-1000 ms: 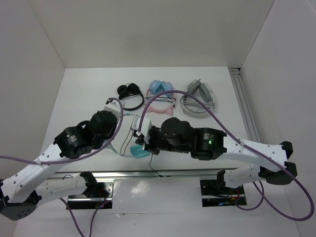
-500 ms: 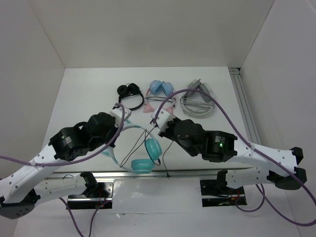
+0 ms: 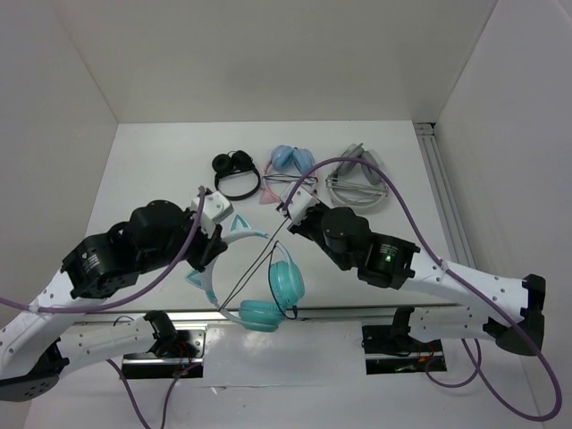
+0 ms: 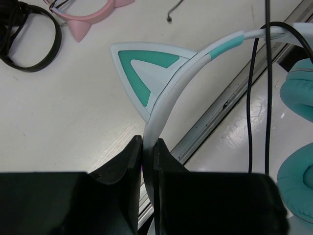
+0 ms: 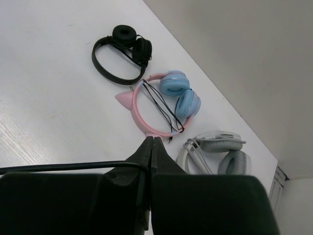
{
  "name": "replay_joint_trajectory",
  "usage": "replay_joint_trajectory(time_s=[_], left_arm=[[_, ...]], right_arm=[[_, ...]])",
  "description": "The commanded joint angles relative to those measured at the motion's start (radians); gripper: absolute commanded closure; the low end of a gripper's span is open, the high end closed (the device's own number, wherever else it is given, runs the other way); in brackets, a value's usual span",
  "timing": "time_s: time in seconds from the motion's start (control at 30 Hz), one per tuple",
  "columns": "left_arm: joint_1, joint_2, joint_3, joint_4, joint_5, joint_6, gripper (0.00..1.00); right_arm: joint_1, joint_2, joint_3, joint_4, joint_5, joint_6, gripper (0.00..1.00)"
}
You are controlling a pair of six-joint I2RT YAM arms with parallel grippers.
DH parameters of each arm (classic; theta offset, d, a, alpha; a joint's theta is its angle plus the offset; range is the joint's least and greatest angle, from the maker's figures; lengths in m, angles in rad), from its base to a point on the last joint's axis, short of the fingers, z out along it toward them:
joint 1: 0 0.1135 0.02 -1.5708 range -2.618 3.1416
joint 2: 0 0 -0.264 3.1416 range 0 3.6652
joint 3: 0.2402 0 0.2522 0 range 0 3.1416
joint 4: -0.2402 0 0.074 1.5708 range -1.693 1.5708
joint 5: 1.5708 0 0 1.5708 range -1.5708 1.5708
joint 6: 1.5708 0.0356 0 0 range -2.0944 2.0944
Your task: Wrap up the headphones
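Top external shows the headphones [image 3: 286,282] now swung to front centre, left gripper [image 4: 148,148] clamped on the headband [image 4: 195,58], right gripper [image 5: 150,146] pinching the cable [image 3: 257,259], newly drawn taut, already partly wound around the headphones.

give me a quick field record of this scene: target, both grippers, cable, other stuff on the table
target: teal headphones, pale cat-eared headband, near the table's front edge
left gripper: shut on the headband
right gripper: shut on the black cable
cable state: taut line from the right gripper toward the front edge
others: black pair, pink pair, grey pair, in a row at the back, none held
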Motion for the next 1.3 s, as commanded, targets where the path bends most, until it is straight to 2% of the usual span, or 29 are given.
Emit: replay_joint_trajectory(time_s=[0.0, 0.13, 0.17, 0.23, 0.4, 0.47, 0.73, 0.9, 1.07, 1.27], left_arm=[[-0.005, -0.047, 0.082, 0.012, 0.061, -0.004, 1.0], [-0.005, -0.047, 0.124, 0.035, 0.007, -0.047, 1.0], [-0.005, -0.047, 0.135, 0.044, 0.007, -0.057, 1.0], [-0.005, -0.06, 0.135, 0.093, 0.041, -0.068, 1.0], [-0.005, -0.1, 0.125, 0.197, 0.053, -0.123, 1.0], [-0.005, -0.116, 0.116, 0.24, 0.062, -0.148, 1.0], [-0.005, -0.139, 0.104, 0.285, 0.053, -0.194, 1.0], [-0.005, -0.12, 0.116, 0.274, -0.053, -0.244, 1.0], [-0.005, -0.111, 0.156, 0.238, -0.236, -0.333, 1.0], [-0.005, -0.122, 0.176, 0.228, -0.297, -0.37, 1.0]], right_arm=[[-0.05, -0.035, -0.014, 0.134, -0.022, 0.05, 1.0], [-0.082, -0.058, -0.086, 0.188, -0.155, 0.115, 1.0], [-0.104, -0.073, -0.106, 0.226, -0.26, 0.133, 0.99], [-0.128, -0.074, -0.16, 0.268, -0.369, 0.153, 0.95], [-0.205, -0.009, -0.169, 0.318, -0.618, 0.242, 0.95], [-0.216, 0.0, -0.169, 0.343, -0.687, 0.262, 0.92], [-0.277, 0.086, -0.24, 0.636, -1.008, 0.423, 0.88], [-0.277, 0.184, -0.281, 0.82, -1.078, 0.516, 0.85], [-0.286, 0.252, -0.335, 0.946, -1.124, 0.583, 0.79], [-0.295, 0.299, -0.368, 1.064, -1.155, 0.638, 0.76]])
